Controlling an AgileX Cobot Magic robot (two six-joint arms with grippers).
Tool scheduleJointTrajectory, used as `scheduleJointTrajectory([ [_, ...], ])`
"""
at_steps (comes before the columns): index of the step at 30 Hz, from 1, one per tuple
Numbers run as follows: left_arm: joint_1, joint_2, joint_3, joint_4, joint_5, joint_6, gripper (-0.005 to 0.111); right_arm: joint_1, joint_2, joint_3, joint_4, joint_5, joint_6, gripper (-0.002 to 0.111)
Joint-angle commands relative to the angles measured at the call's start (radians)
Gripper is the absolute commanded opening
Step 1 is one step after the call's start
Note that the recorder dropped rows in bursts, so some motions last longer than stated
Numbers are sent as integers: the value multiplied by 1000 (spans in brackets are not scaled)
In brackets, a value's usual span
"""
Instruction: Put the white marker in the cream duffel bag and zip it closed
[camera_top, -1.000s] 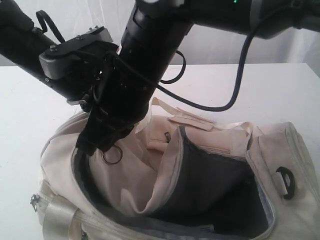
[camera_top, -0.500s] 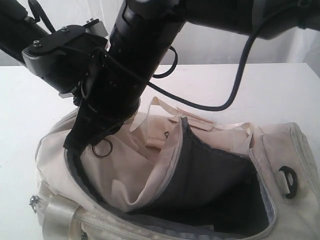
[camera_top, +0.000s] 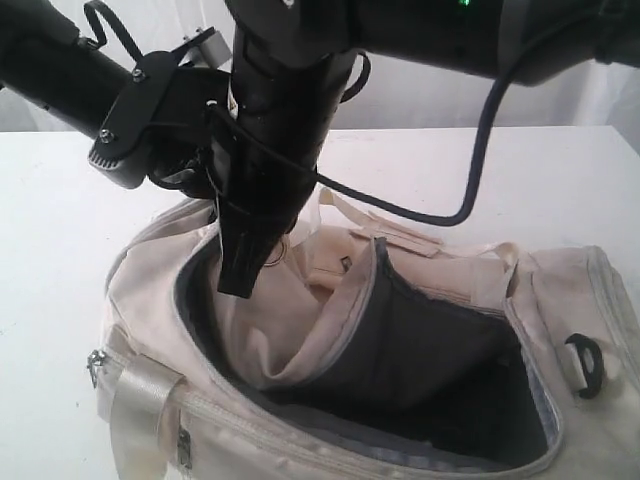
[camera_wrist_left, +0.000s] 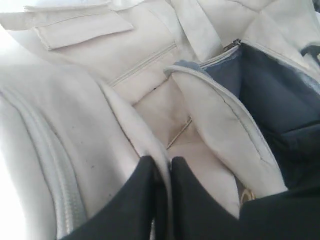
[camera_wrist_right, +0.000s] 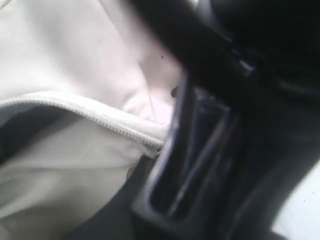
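The cream duffel bag (camera_top: 150, 300) lies open on the white table, with its dark grey lining (camera_top: 440, 350) showing. The white marker is out of view. Both black arms crowd together over the bag's left rim. In the left wrist view my left gripper (camera_wrist_left: 162, 164) is shut on a fold of the bag's cream fabric. A small metal ring (camera_top: 275, 255) hangs beside my right gripper. In the right wrist view my right gripper (camera_wrist_right: 150, 165) sits against the bag's zipper edge (camera_wrist_right: 100, 117). Its jaws are blurred and dark, pressed close to the other arm's black body.
A black cable (camera_top: 480, 150) loops from the right arm over the table behind the bag. A cream webbing strap (camera_top: 140, 395) and zipper pull (camera_top: 96, 362) sit at the bag's near left corner. A black plastic loop (camera_top: 584, 362) is on its right end.
The right arm has swung right and up, taking the bag's left rim with it. The whole bag has shifted right, and the ring now hangs higher.
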Motion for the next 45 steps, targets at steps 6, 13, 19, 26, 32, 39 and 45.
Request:
scheduleJointTrajectory([
  [6, 40, 35, -14, 5, -314, -79, 0, 57, -102, -12, 855, 101, 14, 38],
  [13, 41, 35, -14, 5, -287, -79, 0, 57, -183, -12, 536, 38, 198, 38],
  [19, 41, 35, -14, 5, -265, -79, 0, 56, -196, -12, 277, 37, 308, 38],
  [26, 41, 35, -14, 5, -257, -79, 0, -21, -196, -8, 261, 0, 295, 38],
  [32, 41, 35, -14, 0, -251, -72, 0, -162, -185, -8, 378, -29, 191, 38],
  [39, 41, 35, -14, -2, -242, -69, 0, -398, -126, 80, 886, 63, -104, 38],
  [45, 41, 35, -14, -2, -238, -68, 0, -443, -69, 143, 1074, 95, -263, 38],
])
